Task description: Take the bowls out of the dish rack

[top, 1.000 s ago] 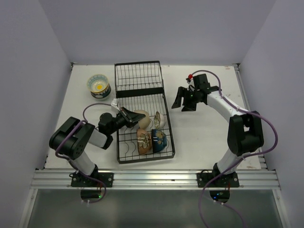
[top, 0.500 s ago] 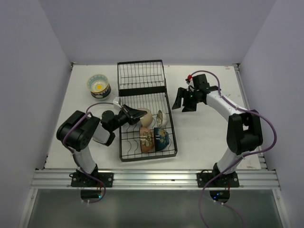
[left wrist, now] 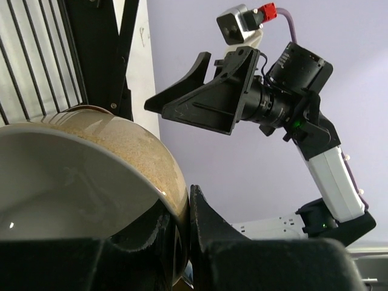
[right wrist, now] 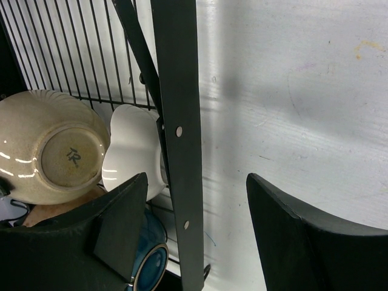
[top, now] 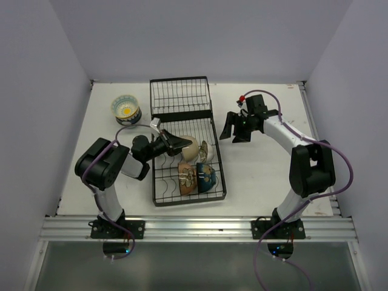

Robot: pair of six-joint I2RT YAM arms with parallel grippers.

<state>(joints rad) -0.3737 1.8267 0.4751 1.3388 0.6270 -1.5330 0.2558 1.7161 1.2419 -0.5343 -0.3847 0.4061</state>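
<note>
The black wire dish rack (top: 180,104) lies mid-table. My left gripper (top: 176,144) is shut on the rim of a beige speckled bowl (top: 188,147) in the rack's near section. In the left wrist view one finger is inside that bowl (left wrist: 91,176) and the other outside, meeting at the left gripper (left wrist: 185,209). A white bowl (top: 204,151), a brown bowl (top: 186,179) and a blue bowl (top: 205,177) stand on edge in the rack. My right gripper (top: 233,131) hangs open beside the rack's right rail (right wrist: 176,91), holding nothing; the right gripper (right wrist: 197,182) is wholly to the right of that rail.
A bowl with a yellow inside (top: 126,109) stands upright on the table left of the rack. Seen from the right wrist, the beige bowl's underside (right wrist: 57,151), the white bowl (right wrist: 130,151) and the blue bowl (right wrist: 148,257) crowd against the rail. White walls enclose the table.
My left gripper has swung back and to the right with the beige bowl in it, and the rack has slid a little to the right. The right arm has stayed put.
</note>
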